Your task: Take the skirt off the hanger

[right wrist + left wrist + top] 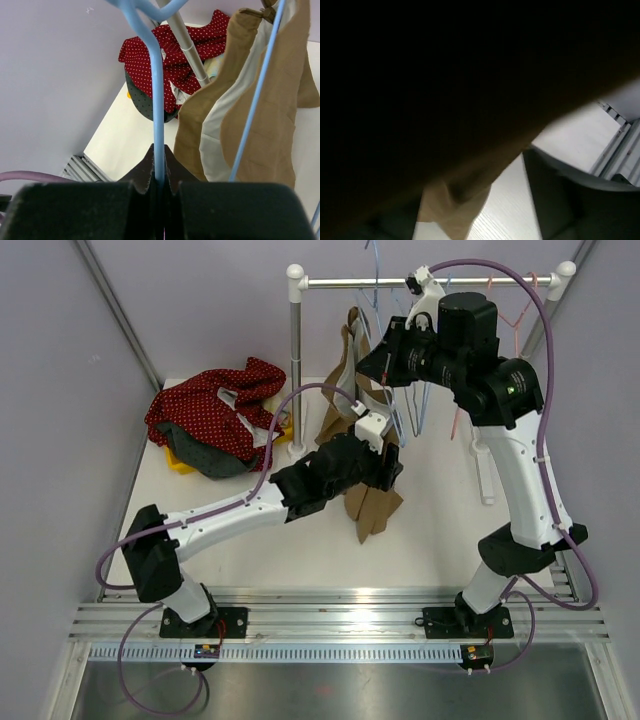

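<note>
A tan skirt with a pale lining hangs from a blue wire hanger on the rack rail; its lower part trails onto the table. My right gripper is shut on the hanger's blue wire, with the skirt just to the right of it. My left gripper is pushed into the skirt's lower half. In the left wrist view, skirt cloth covers most of the lens and a fold hangs between the spread fingers.
A red dotted garment lies piled on a dark one and a yellow bin at the back left. The rack's white post stands beside the skirt. More hangers, blue and pink, hang on the rail. Purple walls close in the sides.
</note>
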`<state>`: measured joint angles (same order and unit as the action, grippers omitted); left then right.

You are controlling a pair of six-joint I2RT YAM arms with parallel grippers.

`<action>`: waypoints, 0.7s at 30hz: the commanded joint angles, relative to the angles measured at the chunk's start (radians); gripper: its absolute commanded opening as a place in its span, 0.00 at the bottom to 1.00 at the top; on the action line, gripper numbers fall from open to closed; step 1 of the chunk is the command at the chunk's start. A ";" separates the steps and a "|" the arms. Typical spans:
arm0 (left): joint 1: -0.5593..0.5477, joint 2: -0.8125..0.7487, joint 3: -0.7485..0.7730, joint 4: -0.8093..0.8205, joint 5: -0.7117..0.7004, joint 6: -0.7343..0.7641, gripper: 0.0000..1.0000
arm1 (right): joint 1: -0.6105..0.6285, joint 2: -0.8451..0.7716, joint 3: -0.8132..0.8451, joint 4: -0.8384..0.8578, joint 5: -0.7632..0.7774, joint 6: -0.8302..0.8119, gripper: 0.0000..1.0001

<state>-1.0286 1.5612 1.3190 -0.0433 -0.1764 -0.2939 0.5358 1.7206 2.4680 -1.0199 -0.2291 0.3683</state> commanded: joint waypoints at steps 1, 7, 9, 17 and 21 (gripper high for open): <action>-0.010 0.026 0.107 0.088 -0.084 0.022 0.59 | 0.010 -0.116 -0.003 0.155 0.016 -0.014 0.00; -0.080 -0.027 0.118 0.068 -0.191 0.055 0.00 | 0.010 -0.171 -0.127 0.194 0.047 -0.019 0.00; -0.116 -0.074 0.106 0.054 -0.231 0.062 0.00 | 0.010 -0.180 -0.178 0.228 0.057 -0.011 0.00; -0.465 -0.217 0.005 0.046 -0.521 0.108 0.00 | 0.010 -0.170 -0.257 0.316 0.141 0.014 0.00; -0.609 -0.222 0.017 -0.015 -0.635 0.108 0.00 | 0.010 -0.161 -0.285 0.345 0.175 0.024 0.00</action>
<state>-1.5513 1.3624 1.3235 -0.0811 -0.6842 -0.2005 0.5442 1.5562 2.1803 -0.8890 -0.1471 0.4164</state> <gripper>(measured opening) 0.027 0.041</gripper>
